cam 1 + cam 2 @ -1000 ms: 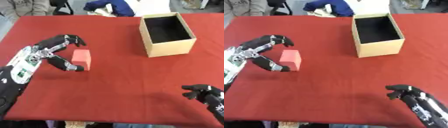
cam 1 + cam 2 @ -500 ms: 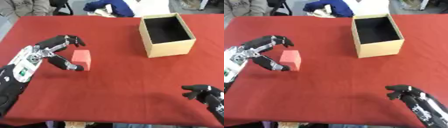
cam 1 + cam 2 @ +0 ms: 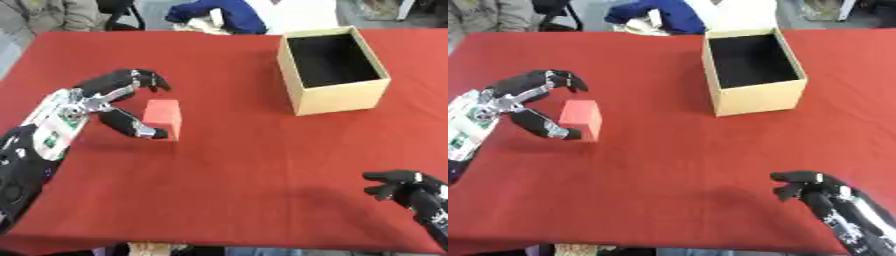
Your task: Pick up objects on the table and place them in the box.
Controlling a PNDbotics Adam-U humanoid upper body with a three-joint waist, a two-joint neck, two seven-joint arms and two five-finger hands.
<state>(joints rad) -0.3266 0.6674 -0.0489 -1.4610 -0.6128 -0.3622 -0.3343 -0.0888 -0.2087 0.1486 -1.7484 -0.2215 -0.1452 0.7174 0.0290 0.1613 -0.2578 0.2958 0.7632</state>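
One red block [image 3: 164, 116] is sitting on the red tablecloth [image 3: 227, 165], toward the robot's left side and well apart from the cardboard box [image 3: 333, 70]. The left hand [image 3: 105, 102] is reaching in from the left edge and is cupping around the block: its fingers [image 3: 140, 80] are arching over the far side of the block, with the tips hanging above its top left corner, while the thumb [image 3: 131, 127] is curling along the near side, its tip lying against the block's lower front edge. The fingers are curled but spread wide from the thumb, and whether they are actually touching the block's top cannot be told. The box is standing upright at the far right of the table, open at the top, its dark inside showing nothing in it. The right hand [image 3: 805, 184] is showing at the lower right corner, resting low over the cloth with its fingers half curled and holding nothing.
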